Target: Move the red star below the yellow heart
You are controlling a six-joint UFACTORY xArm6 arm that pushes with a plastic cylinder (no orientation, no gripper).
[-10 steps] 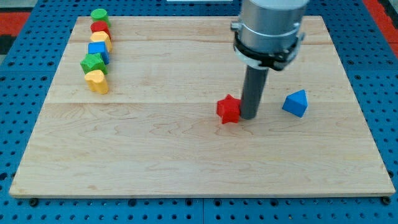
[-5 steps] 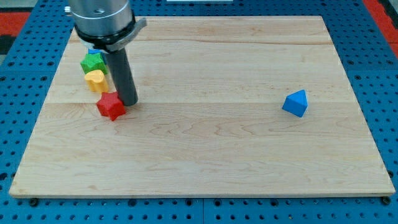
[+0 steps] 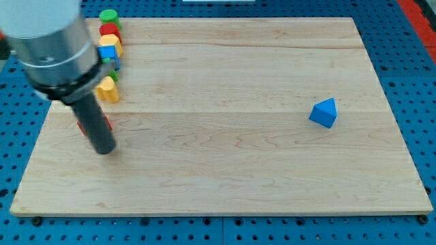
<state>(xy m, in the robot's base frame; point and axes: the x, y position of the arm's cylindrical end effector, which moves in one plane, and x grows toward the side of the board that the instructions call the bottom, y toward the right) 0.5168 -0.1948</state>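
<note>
My tip (image 3: 105,149) rests on the board at the view's left, below the column of blocks. The red star (image 3: 105,124) is mostly hidden behind the rod; only slivers of red show at either side of it, just above the tip. The yellow heart (image 3: 107,90) lies above the red star, at the lower end of the column, apart from it.
Above the yellow heart the column holds a green block (image 3: 113,75), largely hidden, a blue block (image 3: 109,54), a yellow block (image 3: 110,42), a red block (image 3: 109,30) and a green block (image 3: 108,16). A blue triangular block (image 3: 324,112) lies at the view's right.
The rod has swept from the middle of the board to the left, pushing the red star with it. The star now sits below the yellow heart, behind the rod.
</note>
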